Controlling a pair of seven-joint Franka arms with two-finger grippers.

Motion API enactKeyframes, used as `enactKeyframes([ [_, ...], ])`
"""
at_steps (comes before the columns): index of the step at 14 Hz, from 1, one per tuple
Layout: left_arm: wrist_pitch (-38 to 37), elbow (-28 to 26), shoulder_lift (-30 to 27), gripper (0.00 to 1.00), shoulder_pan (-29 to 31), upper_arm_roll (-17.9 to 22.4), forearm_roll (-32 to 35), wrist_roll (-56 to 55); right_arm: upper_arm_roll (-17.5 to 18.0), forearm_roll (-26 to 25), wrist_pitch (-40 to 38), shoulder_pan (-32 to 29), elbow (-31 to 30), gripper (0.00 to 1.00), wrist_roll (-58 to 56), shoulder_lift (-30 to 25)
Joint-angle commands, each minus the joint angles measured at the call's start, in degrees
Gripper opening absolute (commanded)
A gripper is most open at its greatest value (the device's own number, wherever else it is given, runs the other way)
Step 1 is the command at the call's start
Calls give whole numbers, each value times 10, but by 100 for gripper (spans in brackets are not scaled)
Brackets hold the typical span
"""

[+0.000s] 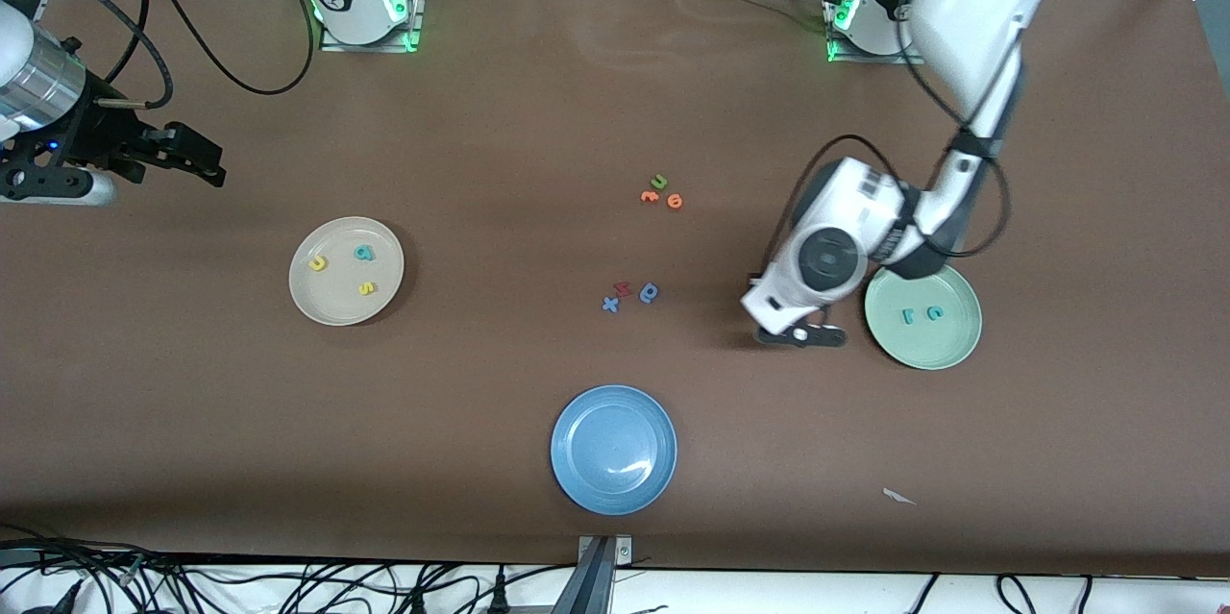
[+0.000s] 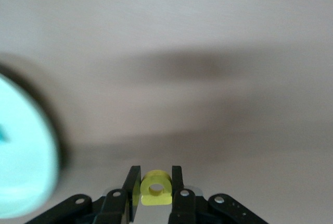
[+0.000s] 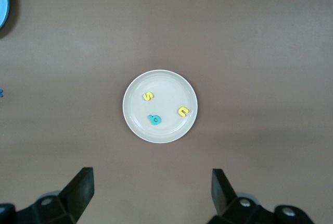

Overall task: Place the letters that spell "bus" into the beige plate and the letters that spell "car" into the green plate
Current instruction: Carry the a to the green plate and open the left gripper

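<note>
The left end effector pinches the yellow "a" between its fingers, low over the bare table just beside the green plate, on the side toward the table's middle. In that plate lie the teal "c" and the teal "r", side by side and apart from each other.

The right end effector waits with its fingers spread wide and nothing between them, over the table's edge at the right arm's end. Its wrist view looks down on the beige plate, which holds the teal "b", the yellow "u" and the yellow "s", all three apart.

Near the table's middle sit two small clusters of letters: a green "u" with two orange letters touching or almost touching it, and, nearer the front camera, a blue rounded letter beside a red one and a blue cross. A blue plate lies nearest the camera, well apart from both other plates. A small white scrap lies on the table toward the left arm's end
</note>
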Motion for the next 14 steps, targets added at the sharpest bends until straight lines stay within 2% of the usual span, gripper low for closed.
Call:
enactKeyframes([
  [1,-7,-20,-15,12,61,-9,46,129,-2,-2,-9,1,9,100,-7,1],
  [4,-1,-19,-7,12,122,-9,85,242,-1,-2,-9,1,9,100,-7,1],
  [5,2,-16,-6,27,136,-9,90,262,-2,-2,-9,1,9,100,-7,1],
  [6,2,-13,-4,84,145,-11,84,268,-1,-2,-9,1,9,100,-7,1],
  [7,-1,-11,-6,100,144,-11,81,266,-1,-2,-9,1,9,100,-7,1],
  [9,-5,-1,-11,100,145,-12,76,250,-1,-2,-9,2,9,100,-7,1],
  [12,-30,30,-16,100,147,-11,16,228,-1,-2,-9,1,9,100,-7,1],
  [14,-59,44,-27,100,148,-11,0,218,-1,-2,-9,1,9,100,-7,1],
])
